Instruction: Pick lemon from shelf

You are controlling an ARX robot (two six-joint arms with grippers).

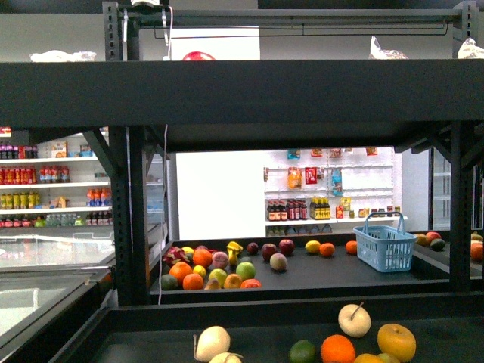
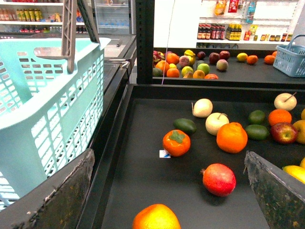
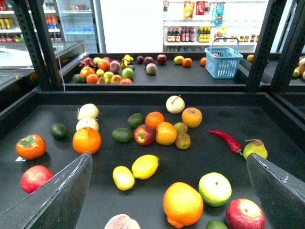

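Note:
The lemon, bright yellow and oval, lies on the black shelf tier next to a smaller yellow oval fruit. My right gripper is open above the tier, its fingers spread wide, and the lemon sits between them, untouched. My left gripper is open too, over the left part of the same shelf, near a persimmon and a red pomegranate-like fruit. A yellow fruit peeks out behind its right finger. The front view shows neither gripper nor the lemon.
Several fruits crowd the tier: a large orange, green-white apple, red apple, chili, pear. A pale turquoise basket stands left of the rack. Black posts frame it. A blue basket sits on the far shelf.

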